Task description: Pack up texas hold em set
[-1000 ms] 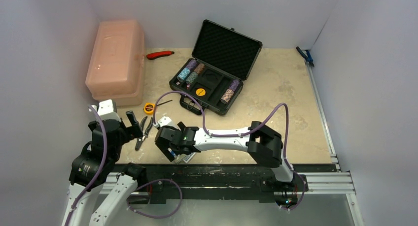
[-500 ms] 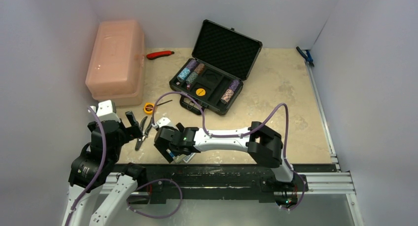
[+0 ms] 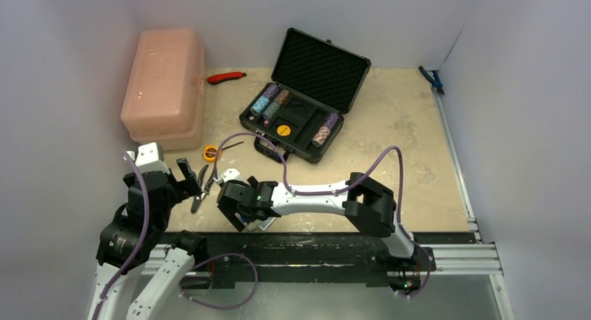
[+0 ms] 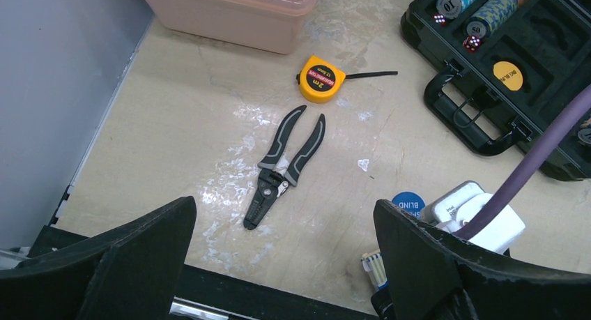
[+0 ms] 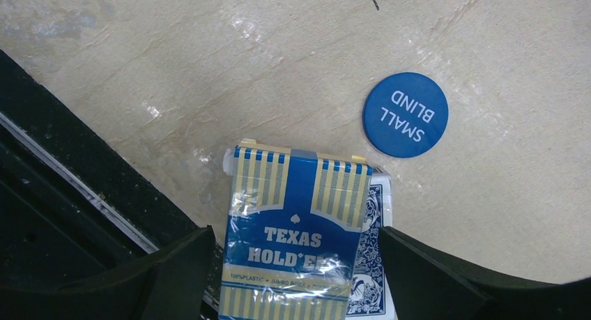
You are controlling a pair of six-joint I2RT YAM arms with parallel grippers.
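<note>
Card decks (image 5: 296,194), two, inside spread right pincer (image 5: 293,250); blue disc (image 5: 405,114), one, beside; left pincer (image 4: 284,212) spread, empty

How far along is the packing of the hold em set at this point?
Done: chip stacks and a yellow disc sit in the open case. In hand: the right gripper, jaws open, straddles the card decks near the table's front edge, not yet gripping them. Left: the decks and the blue Small Blind disc beside them go into the case, then the lid shuts. The left gripper hangs open, holding nothing.
</note>
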